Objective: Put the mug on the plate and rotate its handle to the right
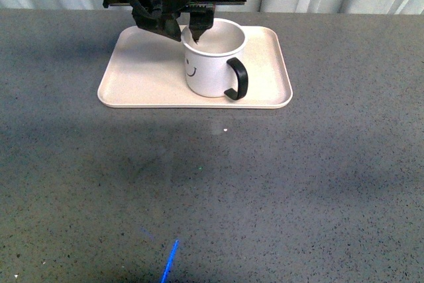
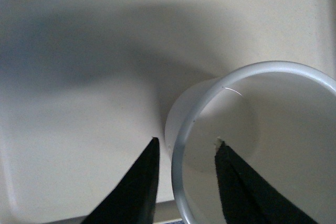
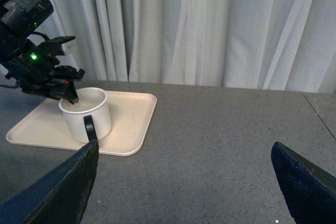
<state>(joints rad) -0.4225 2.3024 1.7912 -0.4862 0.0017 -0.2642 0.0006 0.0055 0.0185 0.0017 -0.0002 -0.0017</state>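
Note:
The white mug (image 1: 213, 61) with a black smiley face stands upright on the pale plate (image 1: 142, 71). Its black handle (image 1: 238, 79) points to the front right. My left gripper (image 1: 192, 31) is open and straddles the mug's far left rim, one finger inside and one outside. In the left wrist view the mug's rim (image 2: 181, 145) runs between the two fingertips (image 2: 149, 153), with the gripper (image 2: 185, 142) open around it. My right gripper (image 3: 184, 156) is open and empty, held above the table far from the mug (image 3: 86, 114) and the plate (image 3: 131, 124).
The plate lies on a grey speckled table (image 1: 212, 190) near its back edge. Pale curtains (image 3: 210, 24) hang behind the table. A blue light streak (image 1: 169, 262) shows on the table's front.

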